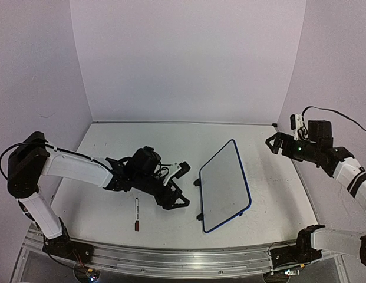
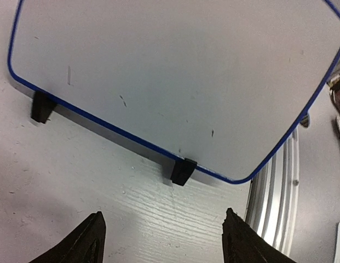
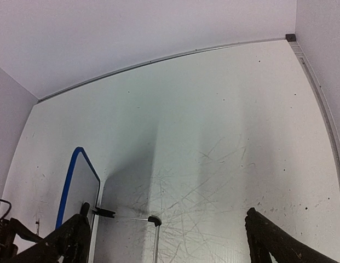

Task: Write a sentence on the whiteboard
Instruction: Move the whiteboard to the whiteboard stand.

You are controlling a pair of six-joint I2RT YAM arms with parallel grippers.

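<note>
Top external view with both wrist views, before any writing. The small, rectangular, blue-rimmed whiteboard (image 1: 225, 187) rests right of centre on the scuffed white table (image 1: 94, 213). Its two small black feet (image 2: 183, 171) sit along the long edge that faces the left arm. The writing face is turned upward and is bare: only a few tiny dark specks show in the left wrist view, and no lettering can be made out in any view.

A slim white-barrelled marker (image 1: 136, 214) with dark ends lies loose on the table. It is left of the board, near the left arm, and touches neither pincer. Whether it is capped cannot be told at this size.

The left gripper (image 1: 175, 201) is low, just beside the footed edge of the board. Its two dark fingers are spread wide with nothing between them. The right gripper (image 1: 277, 143) is raised near the right wall, well apart from board and marker, and is likewise wide open and empty.

Judged from this layout, none of the sentence is down. The board is merely in place, and everything is left to do: taking up the marker, uncapping it if needed, steadying the board and writing the words
</note>
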